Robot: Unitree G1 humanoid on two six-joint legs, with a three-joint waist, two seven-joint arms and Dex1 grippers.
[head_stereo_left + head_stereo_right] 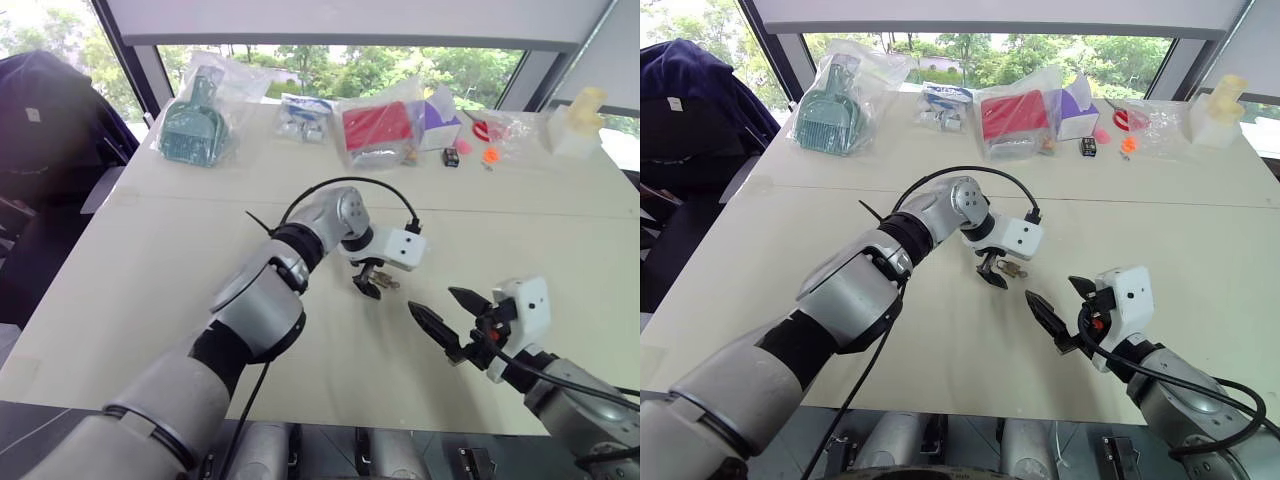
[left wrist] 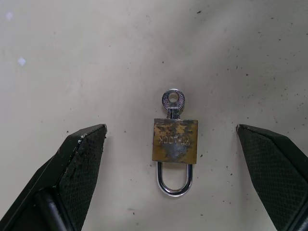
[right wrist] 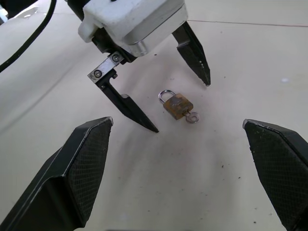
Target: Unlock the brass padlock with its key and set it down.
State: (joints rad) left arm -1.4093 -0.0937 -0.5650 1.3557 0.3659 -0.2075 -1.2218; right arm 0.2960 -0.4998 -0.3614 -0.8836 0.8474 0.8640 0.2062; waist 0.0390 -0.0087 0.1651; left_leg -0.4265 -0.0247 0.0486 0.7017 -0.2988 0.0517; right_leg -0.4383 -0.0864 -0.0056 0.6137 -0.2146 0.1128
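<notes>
On the pale counter [image 1: 150, 260] we see the left gripper [image 1: 372, 285] poised over the padlock [image 1: 384, 281], right gripper [image 1: 447, 313] beside, jaws wide. From our left wrist, the worn brass padlock lies flat, key [image 2: 173, 102] inserted, untouched between wide jaws, open counter around.

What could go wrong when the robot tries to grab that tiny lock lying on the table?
The small brass padlock lies flat on the pale table, so the left gripper, open astride it, might scrape the tabletop or pinch it crookedly and flick it away. The little silver key already sticks out of its body; a finger could knock it out. The right gripper, open nearby, might bump the left one.
</notes>
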